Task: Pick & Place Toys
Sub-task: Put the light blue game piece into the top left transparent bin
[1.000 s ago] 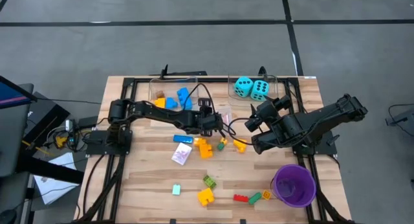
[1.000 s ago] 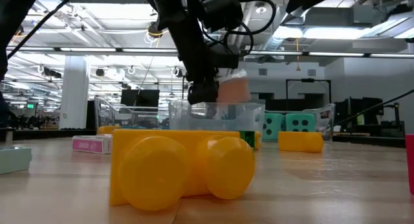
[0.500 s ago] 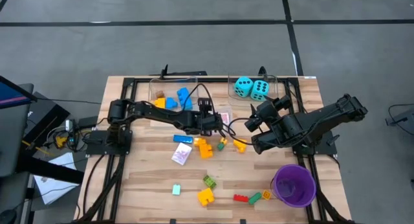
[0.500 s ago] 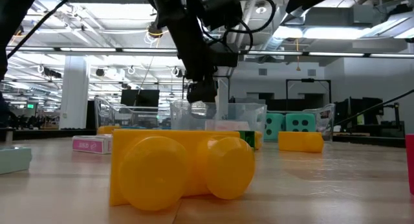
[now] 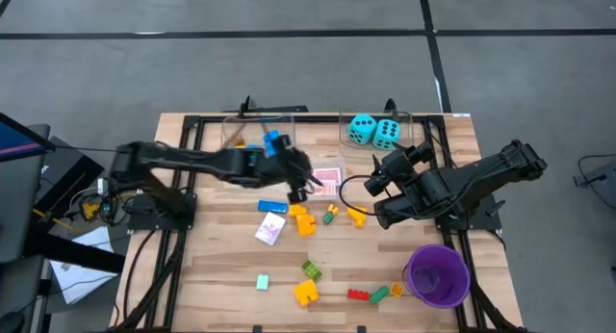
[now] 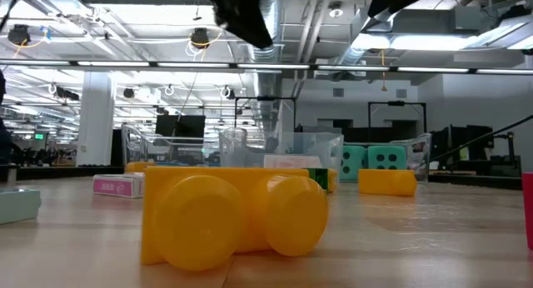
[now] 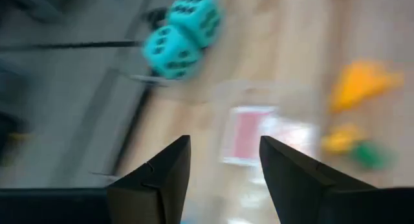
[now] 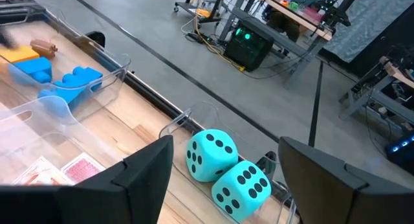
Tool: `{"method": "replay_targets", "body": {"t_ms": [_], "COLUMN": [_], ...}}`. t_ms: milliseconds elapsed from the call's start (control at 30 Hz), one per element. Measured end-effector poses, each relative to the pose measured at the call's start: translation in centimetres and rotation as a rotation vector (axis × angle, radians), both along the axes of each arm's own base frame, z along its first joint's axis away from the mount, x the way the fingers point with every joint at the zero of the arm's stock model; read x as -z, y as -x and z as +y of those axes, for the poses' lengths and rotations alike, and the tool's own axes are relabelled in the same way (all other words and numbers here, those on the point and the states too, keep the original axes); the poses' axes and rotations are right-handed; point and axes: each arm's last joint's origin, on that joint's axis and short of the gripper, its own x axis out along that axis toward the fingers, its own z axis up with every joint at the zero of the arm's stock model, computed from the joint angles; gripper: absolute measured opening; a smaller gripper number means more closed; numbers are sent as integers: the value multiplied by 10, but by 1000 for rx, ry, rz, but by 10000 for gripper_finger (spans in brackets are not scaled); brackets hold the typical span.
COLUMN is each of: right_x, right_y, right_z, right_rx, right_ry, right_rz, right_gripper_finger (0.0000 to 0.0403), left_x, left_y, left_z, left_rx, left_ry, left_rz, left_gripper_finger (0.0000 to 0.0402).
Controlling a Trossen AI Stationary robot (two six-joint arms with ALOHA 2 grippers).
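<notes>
Two dice [image 5: 373, 131] and a card pack [image 5: 327, 178] are sitting in bins at twelve o'clock; bricks [image 5: 304, 220] are lying loose mid-table and toward six. Left gripper [image 5: 306, 184], jaws apart and empty, is hovering beside the pack. Right gripper [image 5: 373, 182] is waiting at three, wide.

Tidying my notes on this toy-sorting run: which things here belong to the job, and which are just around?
Job: two turquoise dice, red-and-white card pack, big yellow plastic brick, blue bricks, clear plastic bins.
Around: purple cup.
</notes>
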Motion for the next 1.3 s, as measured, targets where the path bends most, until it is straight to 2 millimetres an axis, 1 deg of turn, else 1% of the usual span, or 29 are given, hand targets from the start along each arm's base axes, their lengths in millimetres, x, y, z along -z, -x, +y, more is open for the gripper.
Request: {"method": "replay_targets", "body": {"t_ms": [100,200,300,400,500,633,700,767,833,900,1000,1100,1300], "right_x": [0,0,0,0,0,0,0,0,1,1,1,1,1], "right_y": [0,0,0,0,0,0,0,0,1,2,2,2,2], "right_z": [0,0,0,0,0,0,0,2,3,5,6,6,6], "right_rx": [0,0,1,2,2,2,0,-6,-13,-20,-23,-27,-26], "right_ry": [-2,-5,-9,-11,-11,-10,-11,-18,-26,-26,-26,-27,-28], "right_rz": [0,0,-5,-8,-8,-5,-5,-2,3,6,6,5,4], "right_gripper_finger": [272,272,272,272,272,272,272,272,272,272,272,272,272], "left_x": [-19,-30,-35,-36,-32,-9,1,13,26,37,58,73,95], "left_y": [27,53,75,84,84,84,85,84,85,84,84,85,81], "left_z": [-7,-18,-33,-54,-87,-135,-158,-179,-199,-215,-231,-241,-250], "left_rx": [22,10,18,57,175,330,394,414,422,420,393,369,319], "left_ry": [184,288,391,519,573,547,531,522,520,540,542,542,539], "left_rz": [-96,-159,-162,-150,-116,28,67,85,102,116,172,211,258], "left_gripper_finger": [175,176,187,217,263,328,359,386,395,391,389,396,397]}}
